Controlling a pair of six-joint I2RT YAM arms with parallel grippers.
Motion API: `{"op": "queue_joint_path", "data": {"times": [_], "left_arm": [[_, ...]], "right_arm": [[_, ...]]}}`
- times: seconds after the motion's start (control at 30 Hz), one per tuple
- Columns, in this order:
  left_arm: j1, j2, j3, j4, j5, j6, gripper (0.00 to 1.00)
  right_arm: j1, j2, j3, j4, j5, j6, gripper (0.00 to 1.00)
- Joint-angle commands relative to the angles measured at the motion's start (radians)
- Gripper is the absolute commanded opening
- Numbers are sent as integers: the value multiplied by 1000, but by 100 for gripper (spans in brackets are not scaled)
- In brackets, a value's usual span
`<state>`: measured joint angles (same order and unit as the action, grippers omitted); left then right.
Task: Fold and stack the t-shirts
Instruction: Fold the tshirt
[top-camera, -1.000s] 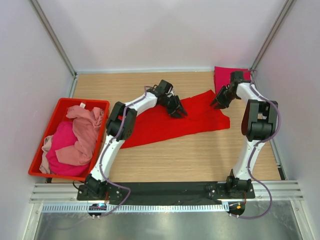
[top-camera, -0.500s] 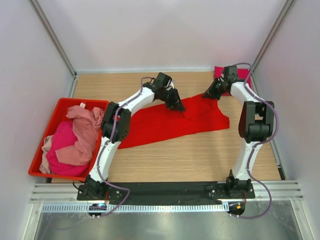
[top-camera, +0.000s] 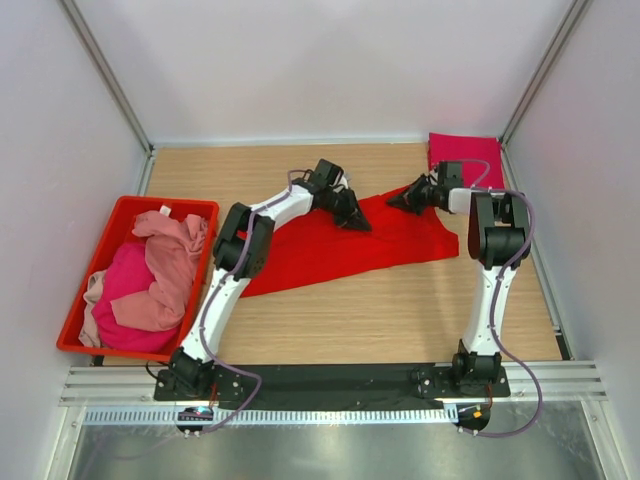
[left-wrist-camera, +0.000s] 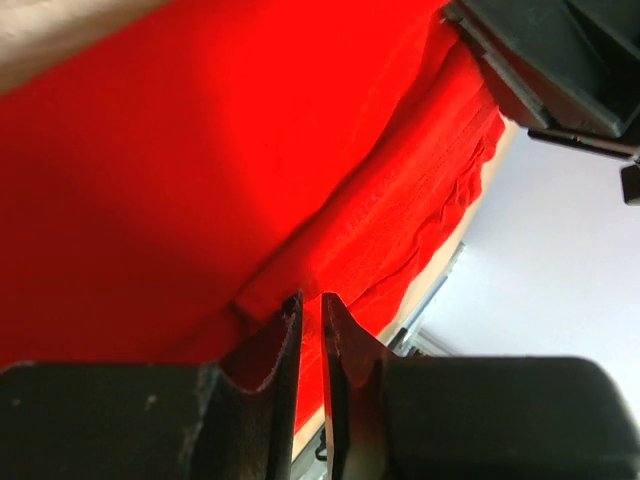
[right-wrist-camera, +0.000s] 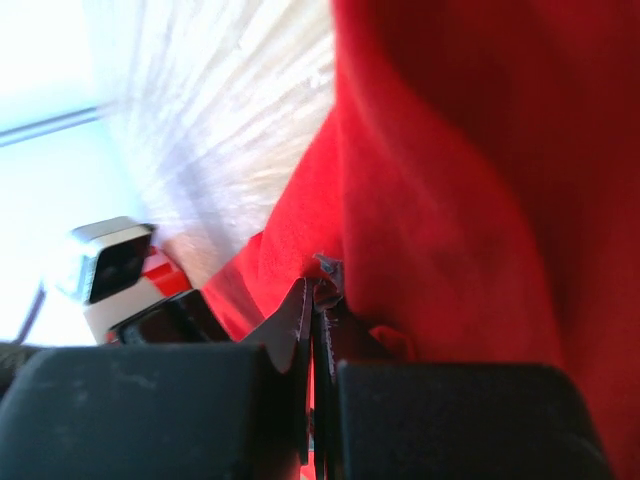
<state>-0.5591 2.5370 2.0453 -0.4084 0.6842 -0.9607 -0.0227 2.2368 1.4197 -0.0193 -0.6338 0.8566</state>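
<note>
— Where is the red t-shirt (top-camera: 330, 250) to be found?
— It is spread slantwise across the middle of the wooden table (top-camera: 400, 320). Its near end is pointed toward the left arm, and its far edge is gathered up between the two grippers.

— How is the left gripper (top-camera: 354, 219) placed?
— It is set down on the shirt, in from its far edge, about midway along it. In the left wrist view its fingers (left-wrist-camera: 285, 345) are brought almost together, with only a thin slit left between them. A ridge of red cloth is pinched at their tips.

— And the right gripper (top-camera: 397, 198)?
— It is held low at the far edge, just to the right of the left one. The two are near each other but not touching. In the right wrist view the jaws are pressed together, and a hem of the red cloth is caught at their tips.

— What else is seen of the task's things?
— A magenta t-shirt (top-camera: 465, 158) is laid folded flat in the far right corner, apart from the red one. A pale pink t-shirt (top-camera: 172, 262) and a bright pink t-shirt (top-camera: 128, 292) are heaped unfolded in the red bin (top-camera: 128, 207), which is set at the table's left edge.
</note>
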Motion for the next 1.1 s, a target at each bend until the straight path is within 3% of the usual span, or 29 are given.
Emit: {"op": "queue_joint_path", "data": {"times": [0.0,0.13,0.3,0.4,0.57,0.7,0.83,0.97,1.03,1.07], "left_arm": [[25,17,3,3,11,34,15],[33,26,-13,-23,11,63,15],[31,11,-4,-69,5,100,16],[33,-32,30,-98,0,103,22],[33,-122,102,-145,-2,105,33],[31,-225,92,-174,-20,128,38],[33,-319,46,-279,-99,252,38],[33,-455,-42,-403,-225,377,38],[33,-504,-82,-458,-285,421,38],[34,-532,-103,-477,-340,463,38]], "right_arm": [[-20,30,-31,173,-17,61,1],[-43,92,-39,284,-9,105,1],[-56,107,24,239,-30,95,1],[-54,60,71,152,-41,79,1],[-36,-64,221,-262,42,-99,4],[-16,-158,355,-551,204,-169,25],[67,-242,410,-844,442,-261,42],[170,-266,418,-995,745,-239,63],[220,-269,387,-1016,795,-141,77],[234,-281,369,-1015,812,-96,78]]}}
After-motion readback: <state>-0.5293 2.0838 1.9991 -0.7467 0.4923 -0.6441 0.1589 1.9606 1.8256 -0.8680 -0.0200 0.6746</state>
